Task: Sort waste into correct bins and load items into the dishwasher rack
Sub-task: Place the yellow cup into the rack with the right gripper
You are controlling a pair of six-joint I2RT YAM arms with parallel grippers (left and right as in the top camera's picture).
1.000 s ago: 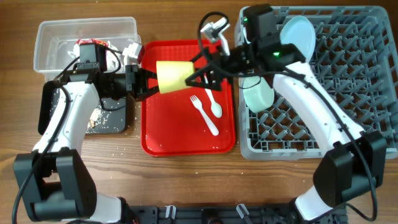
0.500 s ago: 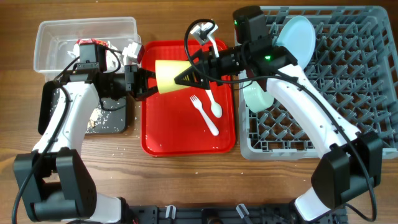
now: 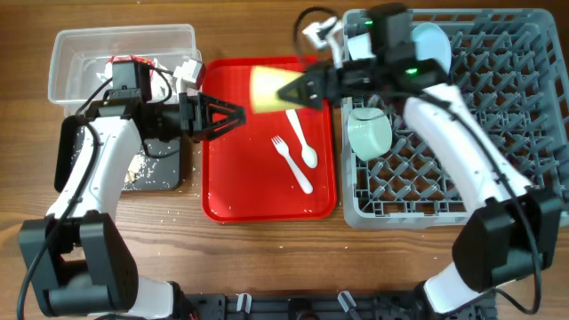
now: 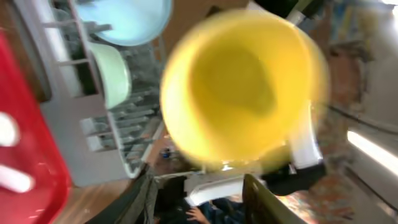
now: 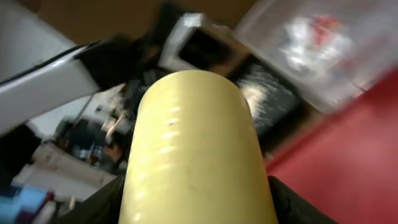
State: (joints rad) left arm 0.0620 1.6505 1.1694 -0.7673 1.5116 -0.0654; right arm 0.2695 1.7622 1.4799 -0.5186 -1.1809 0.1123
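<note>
My right gripper [image 3: 298, 88] is shut on the yellow cup [image 3: 269, 88] and holds it above the far part of the red tray [image 3: 231, 191]; the cup fills the right wrist view [image 5: 196, 155] and shows mouth-on in the left wrist view [image 4: 239, 87]. My left gripper [image 3: 233, 116] is open and empty just left of the cup. A white fork [image 3: 292, 162] and spoon [image 3: 302, 147] lie on the red tray. In the grey rack [image 3: 498, 191] sit a pale blue plate [image 3: 427, 49] and a mint bowl [image 3: 369, 133]. The red-and-white wrapper [image 3: 142, 67] lies in the clear tub [image 3: 71, 53].
The black tray [image 3: 164, 173] with beige crumbs sits under my left arm, in front of the clear tub. A few crumbs lie on the wooden table near the red tray's front left corner.
The cup passed from my left gripper to my right one. My left jaws opened and let go. My right gripper has moved right and back with the cup, toward the rack.
</note>
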